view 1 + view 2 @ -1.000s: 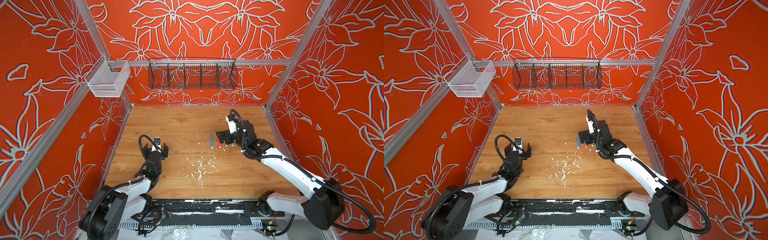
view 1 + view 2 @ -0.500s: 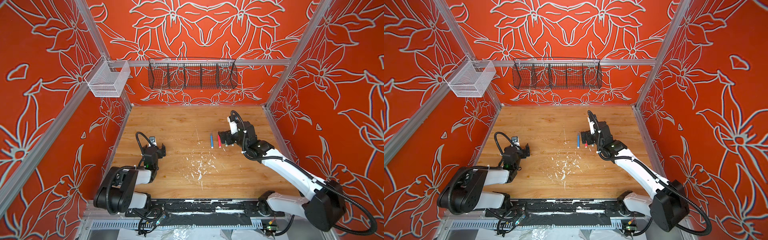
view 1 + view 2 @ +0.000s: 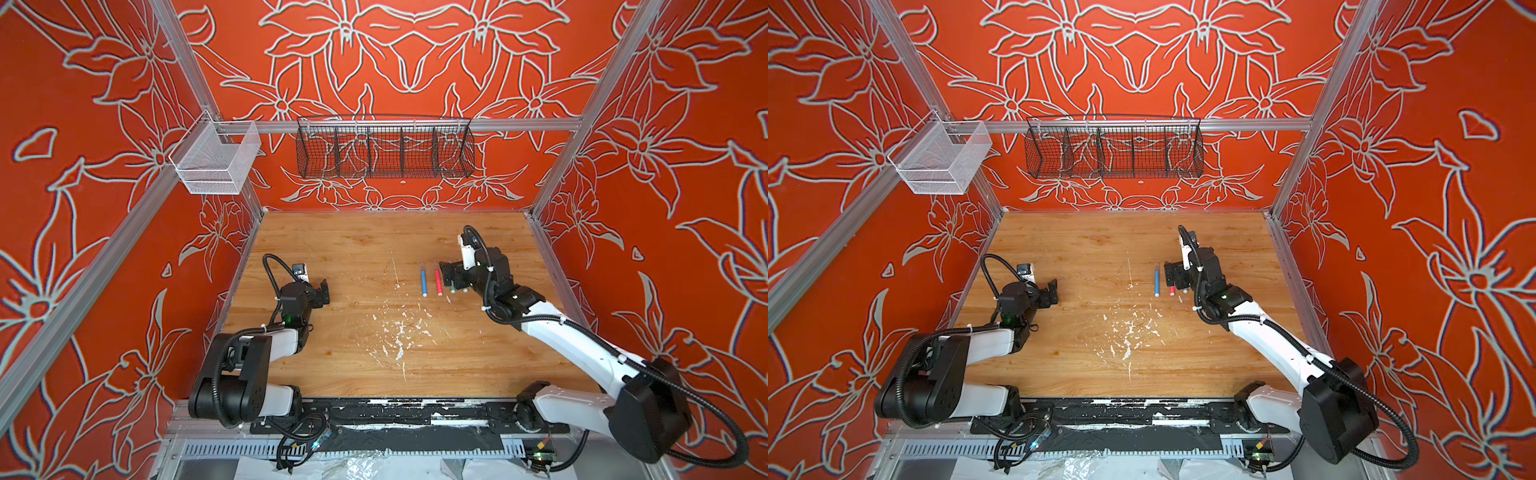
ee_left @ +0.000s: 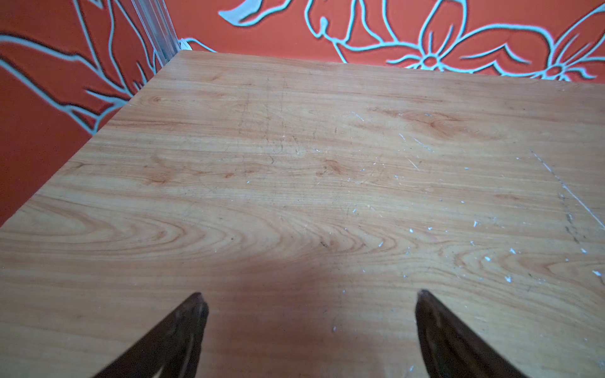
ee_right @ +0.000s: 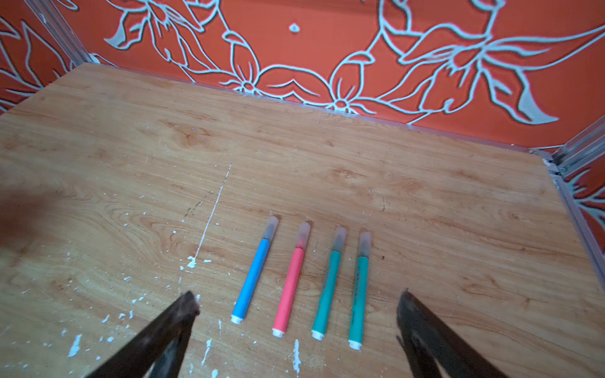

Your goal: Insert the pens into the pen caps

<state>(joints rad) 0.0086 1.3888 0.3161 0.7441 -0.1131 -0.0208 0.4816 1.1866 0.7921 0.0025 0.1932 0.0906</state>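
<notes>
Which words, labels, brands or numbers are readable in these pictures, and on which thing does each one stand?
No text can be read.
Green pen beside the pink pen: faint dark print along the barrel, too blurred.
Outer green pen: the same.
Pink pen, blue pen: no print seen.

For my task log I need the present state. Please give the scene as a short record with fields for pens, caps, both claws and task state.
pens: four in a row, flat on the table, not touching: blue pen, pink pen, green pens
caps: greyish, one fitted on each pen's far end
left claw: open, empty, over bare wood away from the pens
right claw: open, empty, above the pens' white ends
task state: appears done
</notes>
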